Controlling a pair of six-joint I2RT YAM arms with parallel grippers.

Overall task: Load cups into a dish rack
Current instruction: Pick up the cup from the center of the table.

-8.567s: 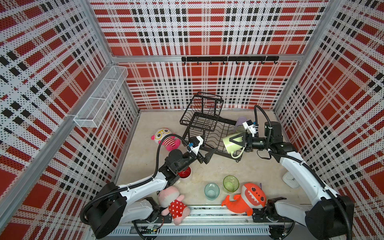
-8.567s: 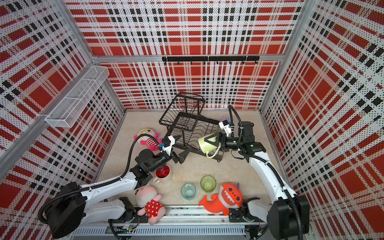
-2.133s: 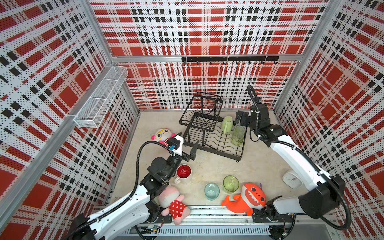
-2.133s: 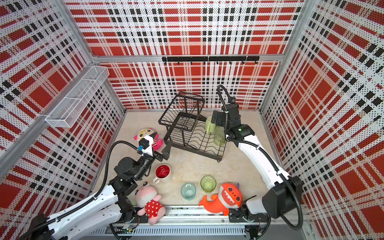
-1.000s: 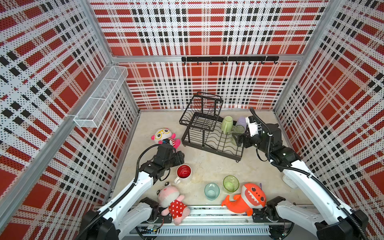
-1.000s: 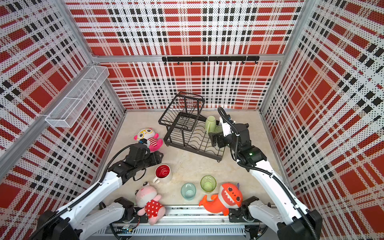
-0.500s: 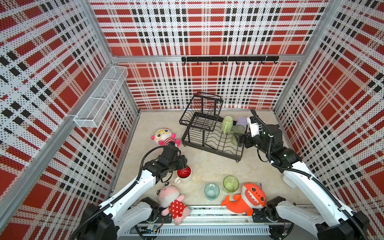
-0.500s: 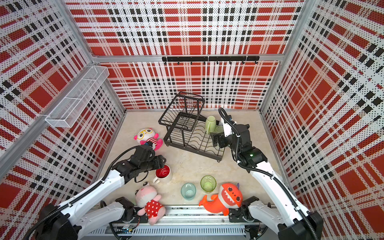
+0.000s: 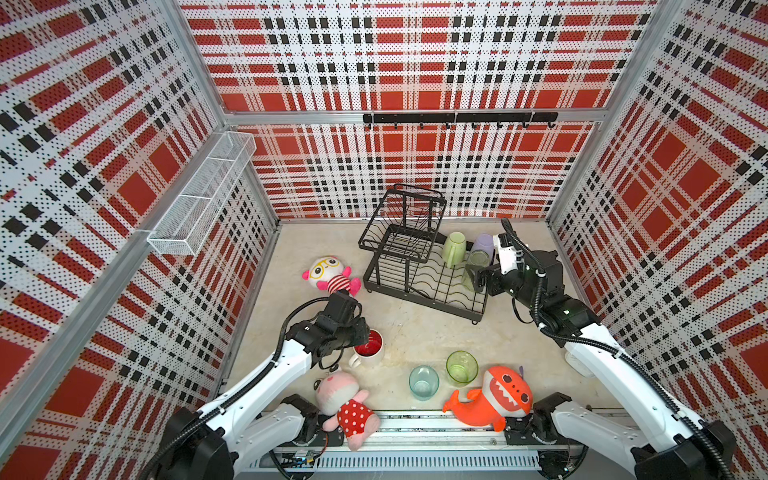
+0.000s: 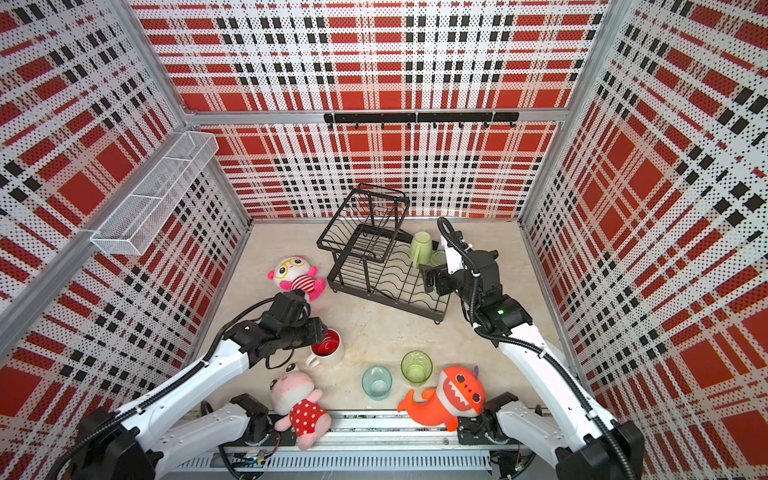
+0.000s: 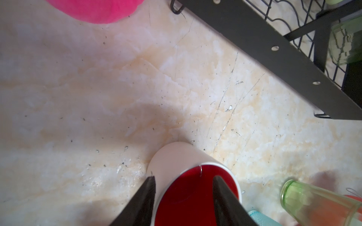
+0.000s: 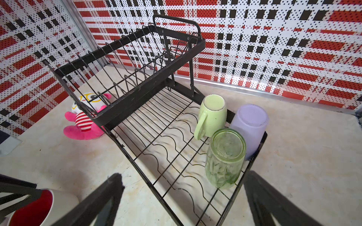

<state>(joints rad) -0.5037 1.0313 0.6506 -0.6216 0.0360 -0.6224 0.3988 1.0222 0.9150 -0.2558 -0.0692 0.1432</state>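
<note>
Left claw (image 11: pixel 183 179) straddles the white mug (image 11: pixel 172 158) wall.
Both claws apart; right claw (image 12: pixel 185 175) faces the dish rack (image 12: pixel 148 87).

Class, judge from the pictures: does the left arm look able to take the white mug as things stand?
Probably yes: the left arm's jaws straddle the white mug's rim, one inside, one outside, with nothing between.

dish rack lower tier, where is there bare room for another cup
Bare: the wavy slots from the raised basket up to the pale green mug, plus the basket itself. Crowded: the end corner, where mug, tall green glass and lilac tumbler stand upturned together.
</note>
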